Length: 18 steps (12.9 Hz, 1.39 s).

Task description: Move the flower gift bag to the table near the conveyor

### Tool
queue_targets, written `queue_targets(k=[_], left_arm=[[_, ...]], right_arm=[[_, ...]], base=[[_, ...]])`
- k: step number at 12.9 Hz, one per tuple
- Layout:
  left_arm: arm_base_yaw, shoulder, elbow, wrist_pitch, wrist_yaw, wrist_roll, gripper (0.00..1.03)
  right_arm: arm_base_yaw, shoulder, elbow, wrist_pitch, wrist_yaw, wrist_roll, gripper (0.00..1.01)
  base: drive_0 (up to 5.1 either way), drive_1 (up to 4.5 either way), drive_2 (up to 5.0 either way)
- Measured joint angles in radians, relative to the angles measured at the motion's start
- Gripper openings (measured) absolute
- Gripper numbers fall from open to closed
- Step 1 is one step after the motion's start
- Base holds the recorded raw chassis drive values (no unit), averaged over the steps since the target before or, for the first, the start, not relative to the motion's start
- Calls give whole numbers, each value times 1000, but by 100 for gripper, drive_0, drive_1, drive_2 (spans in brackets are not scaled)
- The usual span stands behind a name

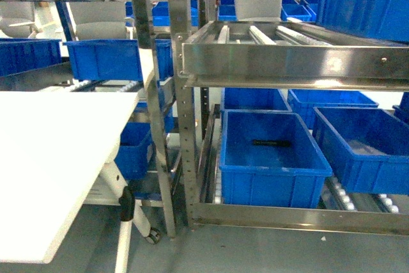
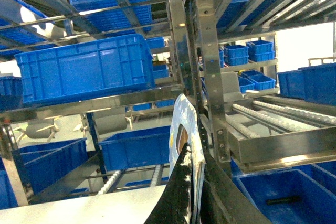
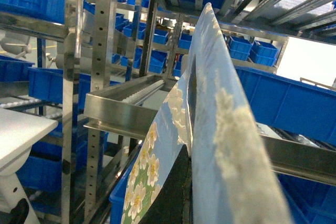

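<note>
A: What's in front, biggest first?

B: The conveyor (image 1: 287, 62), steel racking with roller tracks, fills the right and middle of the head view, with blue bins (image 1: 271, 155) on and under it. The table (image 1: 57, 158) sits lower left, its corner just beside a rack upright. Neither arm shows in that view.

A: And the bag?

B: The bag (image 3: 210, 145) is off the table, held up in the air. In the right wrist view its blue, white-flowered panel rises straight out of the right gripper (image 3: 176, 192); the jaws are clamped on its lower edge. In the left wrist view the same bag (image 2: 184, 129) stands edge-on, and the left gripper (image 2: 191, 192) is closed on its bottom edge too, the bag pinched between dark fingers (image 2: 176, 187).

A: So the step is the carry to the table?

B: That's my reading. To do it well, both arms should travel together so the paper isn't pulled or twisted between them. The table lies to the left, so swing that way, clear of the upright, then lower it well in from the edge before letting go.
</note>
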Motion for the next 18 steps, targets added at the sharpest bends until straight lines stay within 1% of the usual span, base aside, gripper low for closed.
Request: queue_targets(k=[18], left_arm=[[0,0,0,0,0,0,2]], right_arm=[[0,0,0,-2,0,0,2]], base=[[-504,241,241]])
